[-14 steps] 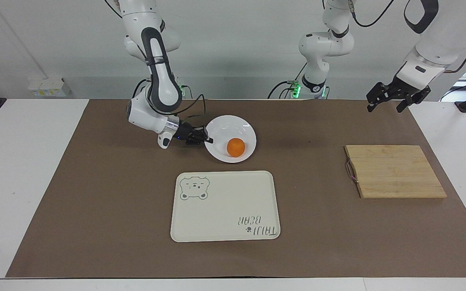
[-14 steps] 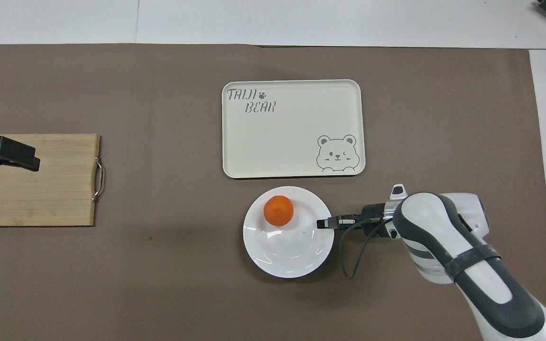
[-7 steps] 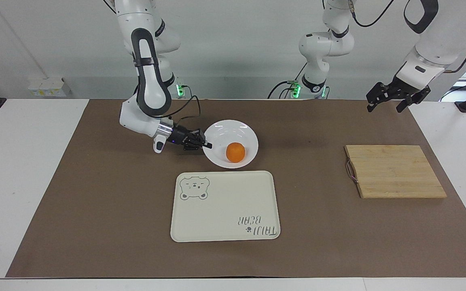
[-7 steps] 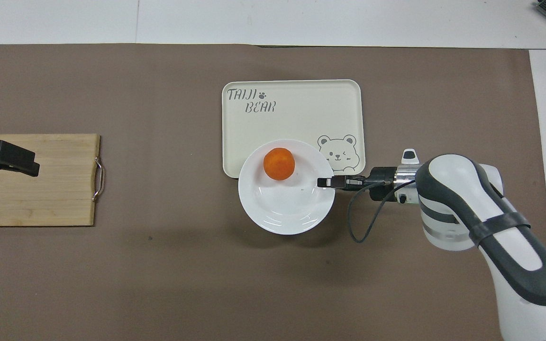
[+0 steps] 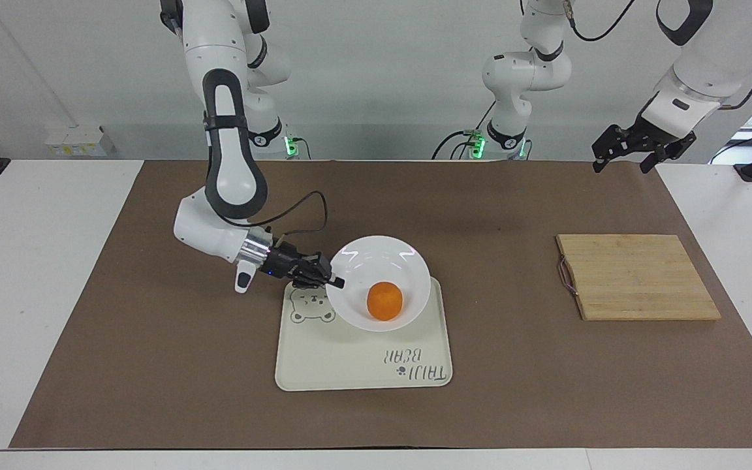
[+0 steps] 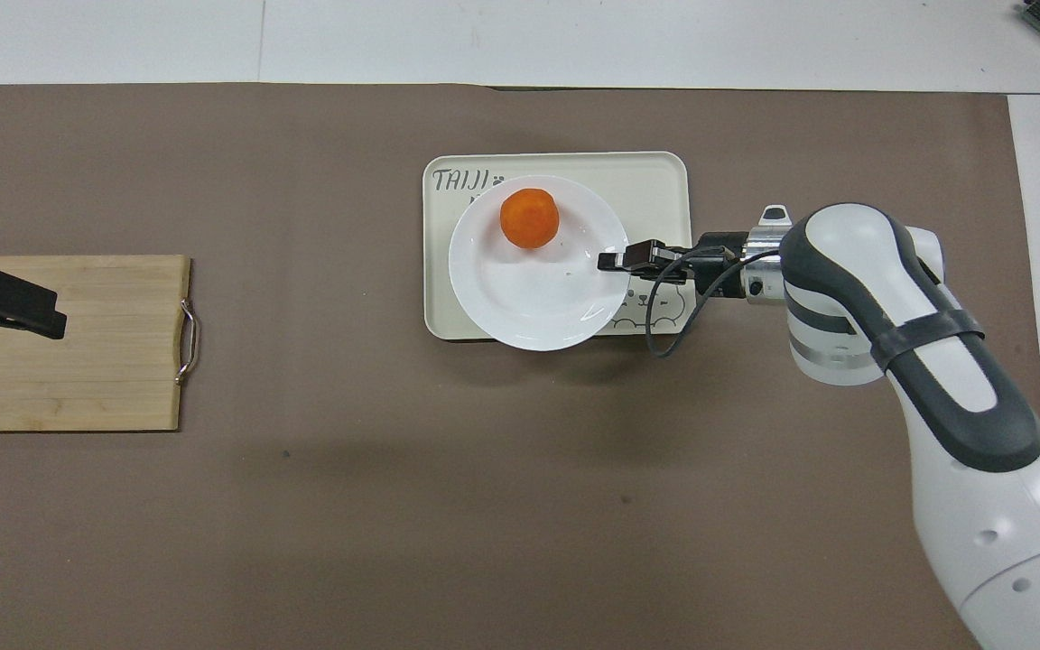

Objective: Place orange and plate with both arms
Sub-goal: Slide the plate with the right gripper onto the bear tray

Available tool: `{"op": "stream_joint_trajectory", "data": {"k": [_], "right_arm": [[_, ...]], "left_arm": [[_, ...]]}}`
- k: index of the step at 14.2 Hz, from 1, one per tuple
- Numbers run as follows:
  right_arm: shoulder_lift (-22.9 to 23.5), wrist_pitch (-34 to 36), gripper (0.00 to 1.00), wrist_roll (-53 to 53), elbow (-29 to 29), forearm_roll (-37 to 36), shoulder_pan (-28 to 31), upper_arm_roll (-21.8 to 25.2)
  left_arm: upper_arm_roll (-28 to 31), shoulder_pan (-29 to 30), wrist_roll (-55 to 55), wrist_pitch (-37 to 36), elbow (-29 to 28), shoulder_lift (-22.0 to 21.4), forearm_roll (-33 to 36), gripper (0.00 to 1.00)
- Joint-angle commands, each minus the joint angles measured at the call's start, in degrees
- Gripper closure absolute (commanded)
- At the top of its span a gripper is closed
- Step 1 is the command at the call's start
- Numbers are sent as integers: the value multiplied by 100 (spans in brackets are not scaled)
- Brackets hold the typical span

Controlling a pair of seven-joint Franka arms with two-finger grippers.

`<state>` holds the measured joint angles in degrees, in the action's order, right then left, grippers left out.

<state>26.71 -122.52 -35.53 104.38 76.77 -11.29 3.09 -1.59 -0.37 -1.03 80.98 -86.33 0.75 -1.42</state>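
The desk [image 5: 49,274] is white, and a brown mat [image 5: 513,365] covers most of its top. The right arm [image 5: 226,163] reaches out from its base and bends low over the mat, its forearm pointing toward the middle of the desk. The left arm [image 5: 696,59] waits, raised at its own end.

A cream tray [image 5: 350,365] with a bear drawing and lettering lies flat near the middle of the mat. A wooden board [image 5: 637,277] with a small metal handle lies on the mat toward the left arm's end, well apart from the tray.

The white plate [image 5: 376,261] is held up over the tray, covering the part of it nearer the robots. It is tilted, its raised side toward the robots. In the overhead view, one edge of the plate overhangs the tray's rim.

The right hand [image 5: 331,282] is closed on the plate's rim, at the side toward the right arm's end, over the bear drawing.

The left hand [image 5: 624,156] hangs in the air with its fingers spread and holding nothing; in the overhead view, it is over the board.

The orange [image 5: 384,301] sits in the plate, on its lower side, away from the robots.
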Motion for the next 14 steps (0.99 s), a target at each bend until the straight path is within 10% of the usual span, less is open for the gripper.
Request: {"op": "stream_joint_trajectory", "data": {"k": [1,11,12,13,14], "right_arm": [[413,70,100,100,-436,-215,74,-19],[511,-141,99,-235,-375,-690,189,-19],[519,-149,38,-217,-375,-725,189,-10],[511,-176,0,-139,-375,-734,189,-19],[493,-211,0,-60,-401,-760,197,-10]], "left_arm": [[0,-7,86,-21,108,48,80,0],[-8,-33,51,252,-138,-75,80,0],[-8,-33,51,252,-138,-75,80,0],[-8,-33,51,252,-138,-66,89,0],[0,-33,42,260,-138,-66,89,0]]}}
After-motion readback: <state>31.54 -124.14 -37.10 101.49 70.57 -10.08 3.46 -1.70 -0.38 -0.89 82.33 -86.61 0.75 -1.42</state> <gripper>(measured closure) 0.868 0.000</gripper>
